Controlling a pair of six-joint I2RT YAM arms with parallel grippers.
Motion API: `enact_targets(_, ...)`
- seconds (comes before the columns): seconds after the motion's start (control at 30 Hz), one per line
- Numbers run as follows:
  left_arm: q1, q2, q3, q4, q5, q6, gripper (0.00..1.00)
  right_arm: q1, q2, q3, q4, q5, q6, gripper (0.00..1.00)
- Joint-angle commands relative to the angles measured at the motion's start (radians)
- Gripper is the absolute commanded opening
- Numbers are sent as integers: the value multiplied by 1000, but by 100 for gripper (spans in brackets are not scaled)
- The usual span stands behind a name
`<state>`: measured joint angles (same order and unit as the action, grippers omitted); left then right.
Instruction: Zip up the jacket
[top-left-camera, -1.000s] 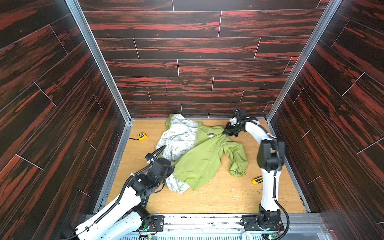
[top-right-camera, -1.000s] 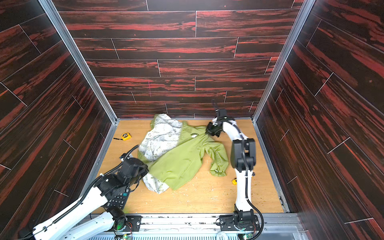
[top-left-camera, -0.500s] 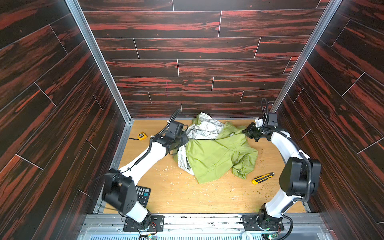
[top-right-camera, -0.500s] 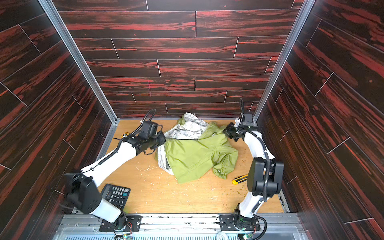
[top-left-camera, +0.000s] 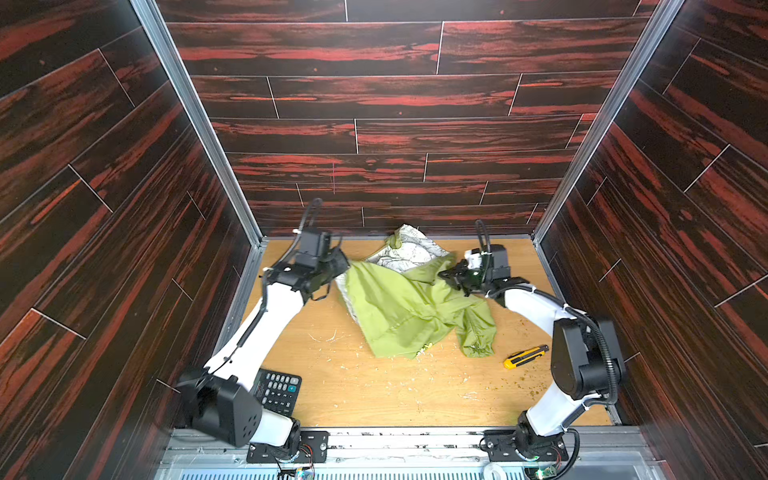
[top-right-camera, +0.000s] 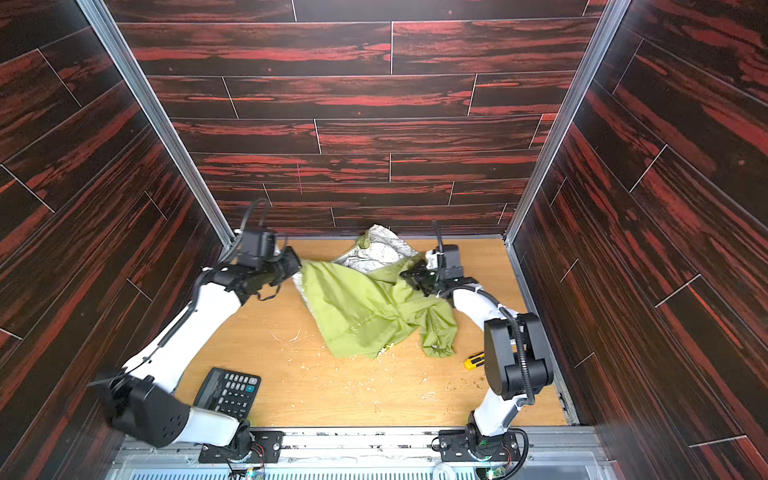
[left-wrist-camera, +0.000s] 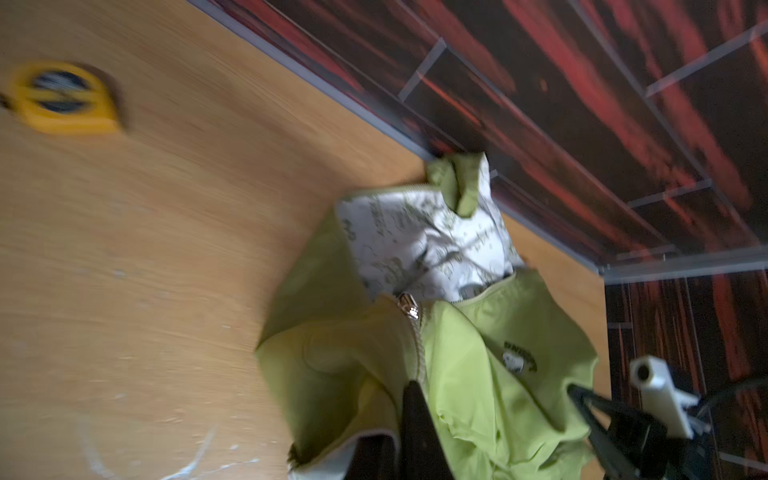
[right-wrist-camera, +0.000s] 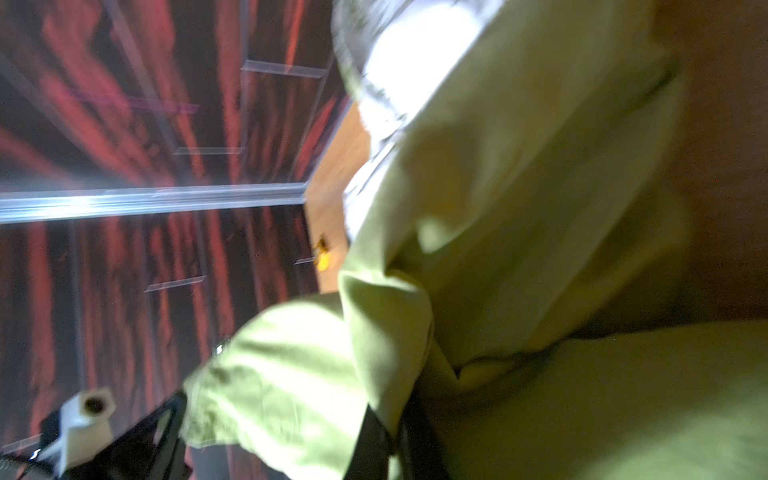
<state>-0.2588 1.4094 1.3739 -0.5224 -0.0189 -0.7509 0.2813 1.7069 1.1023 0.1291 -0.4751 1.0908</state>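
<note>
Near the dark rear wall, the thin lime-green hooded jacket lies bunched, left gripper and right gripper each pinching it; its metal zipper slider seems partway up, top unzipped.

Legible text: none; small dark chest logo on thin lime-green hooded jacket and key legends on black calculator are too blurred.
</note>
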Motion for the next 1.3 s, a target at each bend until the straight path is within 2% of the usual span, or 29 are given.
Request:
enact_targets(0.0,53,-58,-27,-30,-24,20,0,67,-33,1,298,10,168,0)
enact_targets(0.13,85,-42,23,-32,15,32,0,124,3,122,318,9,166,0)
enact_targets(0.3,103,16,149,-45,58,44,0,125,25,283,360,-8,179,0)
enact_targets(0.47,112,69,285,-97,78,67,0,124,29,365,362,-52,97,0)
enact_targets(0.53,115,70,295,-101,85,67,0,125,13,305,360,-69,43,0)
enact_targets(0.6,116,51,259,-93,112,60,0,125,-23,177,362,-80,-4,0)
enact_targets(0.73,116,-36,98,-7,146,11,0,124,-125,-141,401,-84,-41,0)
enact_targets(0.83,111,-118,-30,6,187,-22,0,114,-229,-321,386,-66,-55,0)
enact_targets(0.87,106,-143,-72,6,200,-32,0,103,-272,-365,354,-51,-61,2)
enact_targets(0.9,103,-175,-111,4,205,-45,0,90,-311,-390,324,-36,-69,9)
enact_targets(0.93,100,-214,-160,-1,211,-61,0,75,-353,-403,258,-11,-91,21)
enact_targets(1.0,94,-287,-258,-6,215,-92,0,57,-424,-360,40,90,-166,38)
enact_targets(1.07,89,-367,-341,-37,206,-108,0,49,-473,-268,-176,255,-236,56)
enact_targets(1.17,89,-464,-432,-122,182,-112,0,55,-428,-97,-366,374,-315,66)
enact_targets(1.27,90,-534,-505,-152,167,-124,0,70,-282,96,-452,351,-376,68)
